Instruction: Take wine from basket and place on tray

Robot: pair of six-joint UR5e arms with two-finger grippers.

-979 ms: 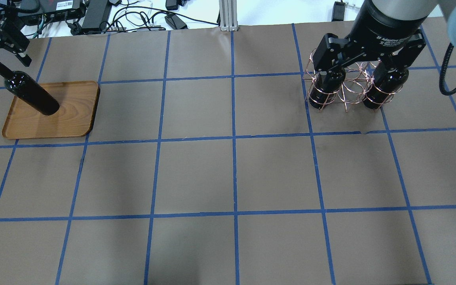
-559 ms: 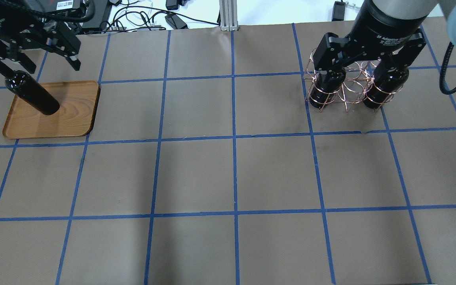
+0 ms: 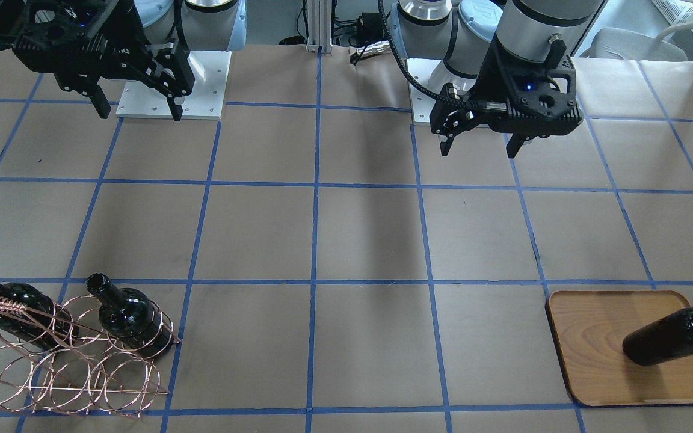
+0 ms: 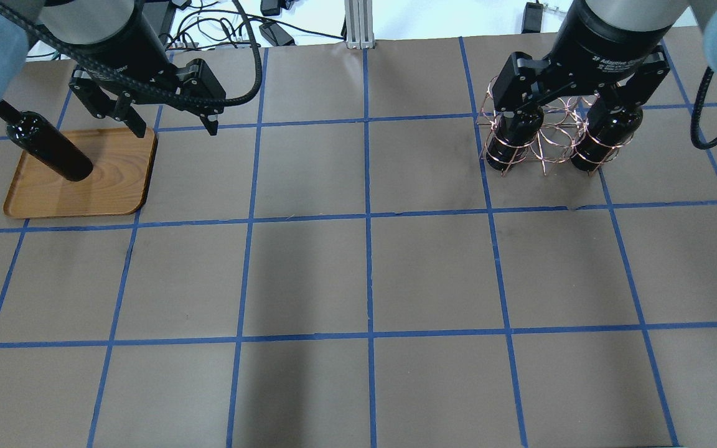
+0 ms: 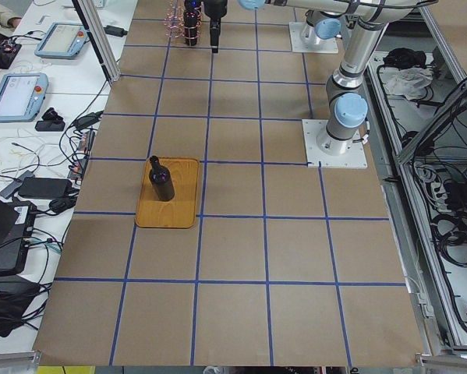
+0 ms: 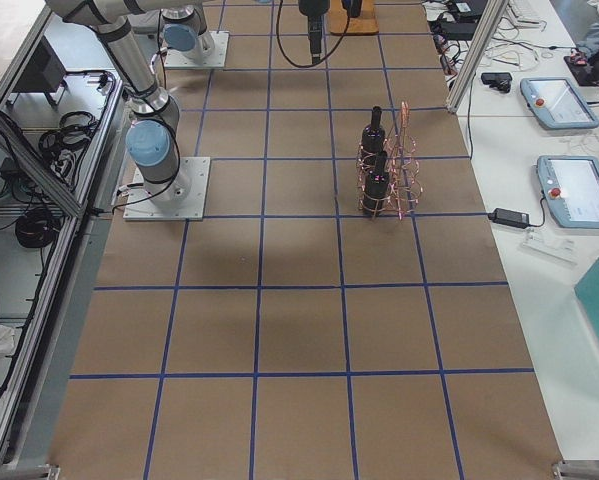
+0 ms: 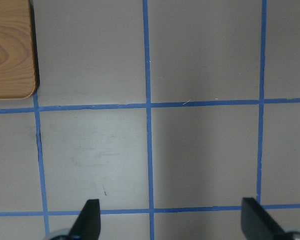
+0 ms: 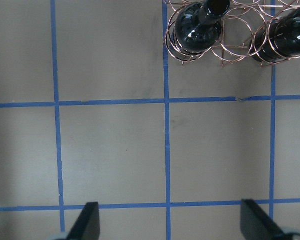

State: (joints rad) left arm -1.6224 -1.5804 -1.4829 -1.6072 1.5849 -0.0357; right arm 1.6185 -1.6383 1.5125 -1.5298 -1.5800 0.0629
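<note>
— Since a second ago the left gripper [image 4: 176,124] has swung inward, away from the wine [image 4: 53,149] and toward the table's middle. How are its jaws?
— Spread wide with nothing between them. It has let go, so the wine stands upright on its own on the tray [image 4: 116,186], toward the outer side.
— And the right gripper [image 3: 139,107]?
— Just as wide and empty, hanging high on the robot's side of the basket [image 3: 70,373]. It is probably waiting, since two bottles [image 3: 127,313] sit in the rings, likely next to fetch
</note>
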